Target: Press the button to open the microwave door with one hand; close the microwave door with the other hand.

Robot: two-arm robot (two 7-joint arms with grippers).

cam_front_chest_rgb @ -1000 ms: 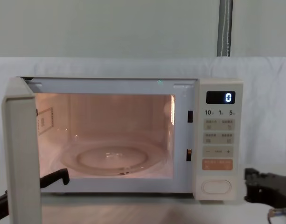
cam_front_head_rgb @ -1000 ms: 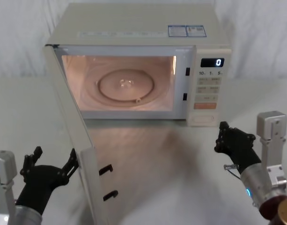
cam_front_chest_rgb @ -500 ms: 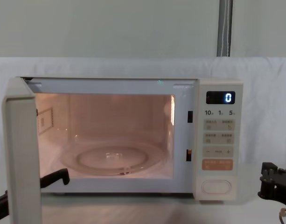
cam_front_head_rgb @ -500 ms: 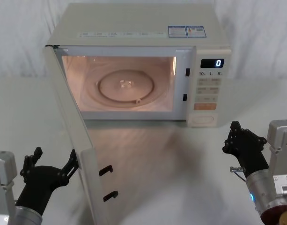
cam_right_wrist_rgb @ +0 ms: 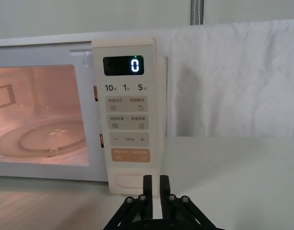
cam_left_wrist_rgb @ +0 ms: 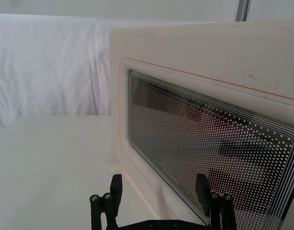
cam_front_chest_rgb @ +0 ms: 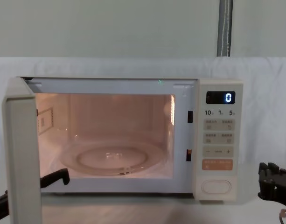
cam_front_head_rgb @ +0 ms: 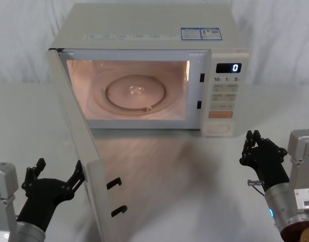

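Door (cam_front_head_rgb: 76, 151) wide open; my left pincer (cam_front_head_rgb: 53, 174), spread wide at its 9 o'clock, could snag the edge instead of pushing flat; right pincer (cam_front_head_rgb: 254, 146) pinched shut.

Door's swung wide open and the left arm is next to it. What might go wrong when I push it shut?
1. The open left gripper sits beside the microwave door near its free edge; one finger could slip past the edge and miss the push.
2. A hard push might slide the microwave on the table.
3. The shut right gripper sits clear of the button, so little risk there.
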